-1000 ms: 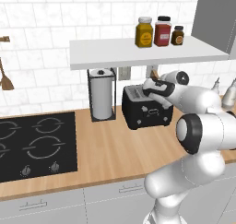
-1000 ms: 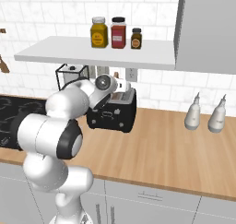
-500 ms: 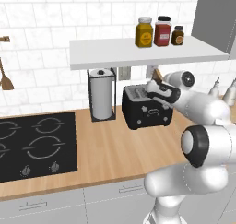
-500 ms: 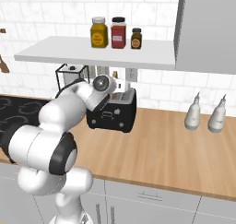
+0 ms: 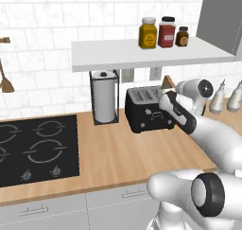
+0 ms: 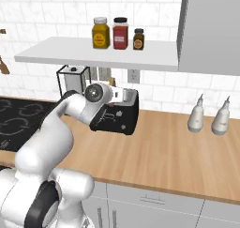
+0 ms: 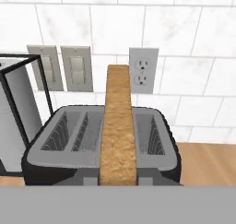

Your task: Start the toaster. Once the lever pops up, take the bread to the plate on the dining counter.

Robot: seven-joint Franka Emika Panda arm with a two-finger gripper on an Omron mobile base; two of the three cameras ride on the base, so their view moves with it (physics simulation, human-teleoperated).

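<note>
gripper: my gripper point(image 5: 166, 88) is sitting just above the front of the toaster's top, clenched on the bread; the fingertips are showing on both sides of the slice at the bottom of the hand view.
bread: the bread point(image 7: 119, 126) is standing edge-on right in front of my hand camera, rising from between my fingers up the middle of the hand view. In the left base view only a tan corner point(image 5: 167, 82) is poking out beside my wrist.
bread vs toaster: the slice is lining up over the toaster's middle slots; I can't tell whether its lower edge is sitting in a slot or hanging clear of it.
toaster: the toaster point(image 5: 148, 108) is sitting directly below and ahead of my gripper, against the tiled wall; the other slots are showing bare in the hand view point(image 7: 64, 131).
paper towel holder: the paper towel holder point(image 5: 104, 102) is standing just beyond the toaster on my gripper's left.
shelf: the white shelf point(image 5: 142, 51) is hanging above my gripper, carrying three jars point(image 5: 163, 32).
bottles: two pale bottles point(image 6: 207, 117) are standing well off to my gripper's right on the worktop point(image 6: 173, 152).
hob: the black hob point(image 5: 33, 148) is lying far to the left, past the towel holder.
</note>
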